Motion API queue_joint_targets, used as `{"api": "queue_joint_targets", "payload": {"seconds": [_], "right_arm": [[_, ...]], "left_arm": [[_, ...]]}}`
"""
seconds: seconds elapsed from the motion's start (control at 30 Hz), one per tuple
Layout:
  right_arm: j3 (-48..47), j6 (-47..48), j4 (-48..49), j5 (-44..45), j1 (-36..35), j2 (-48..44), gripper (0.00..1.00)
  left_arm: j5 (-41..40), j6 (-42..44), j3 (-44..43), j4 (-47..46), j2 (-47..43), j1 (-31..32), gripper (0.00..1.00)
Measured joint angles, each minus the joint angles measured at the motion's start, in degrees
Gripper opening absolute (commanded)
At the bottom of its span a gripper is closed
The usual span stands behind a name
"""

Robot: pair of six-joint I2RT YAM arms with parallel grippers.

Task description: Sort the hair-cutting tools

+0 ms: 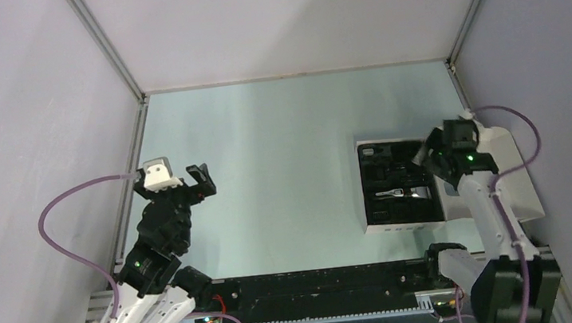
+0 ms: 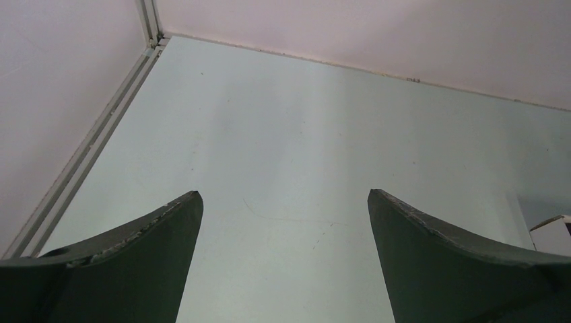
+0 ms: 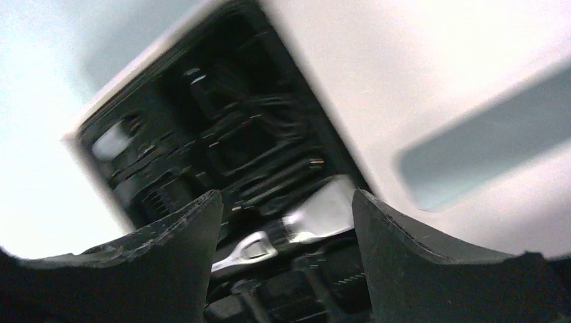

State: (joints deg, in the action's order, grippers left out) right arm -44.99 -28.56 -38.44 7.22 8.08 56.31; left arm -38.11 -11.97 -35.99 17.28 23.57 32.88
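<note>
The hair-cutting tools lie in the black insert of a white box at the right of the table. Among them is the clipper body, whose silvery tip shows clearly. Small black comb pieces fill the slots around it, blurred in the right wrist view. My right gripper hangs just above the insert, jaws apart in the air and nothing pinched between them. My left gripper is far off at the table's left, wide open over bare surface.
The box's white lid lies flat to the right of the insert, partly under my right arm. Grey walls with metal rails close in the table on three sides.
</note>
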Motion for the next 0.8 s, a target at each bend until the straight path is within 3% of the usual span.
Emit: {"api": "queue_joint_targets", "payload": {"seconds": [0.17,0.37,0.57,0.8], "right_arm": [[-4.6,2.1,7.0,-0.7,-16.6,8.5,0.76],[-11.5,2.7,13.9,0.1,-28.8,22.7,0.74],[-14.9,2.7,15.7,0.9,-34.1,32.1,0.68],[-17.1,2.6,15.6,1.4,-36.5,35.6,0.59]], "left_arm": [[0.9,0.0,0.0,0.0,1.2,0.0,1.0],[1.0,0.0,0.0,0.0,2.5,0.0,1.0],[1.0,0.0,0.0,0.0,3.0,0.0,1.0],[1.1,0.0,0.0,0.0,3.1,0.0,1.0]]}}
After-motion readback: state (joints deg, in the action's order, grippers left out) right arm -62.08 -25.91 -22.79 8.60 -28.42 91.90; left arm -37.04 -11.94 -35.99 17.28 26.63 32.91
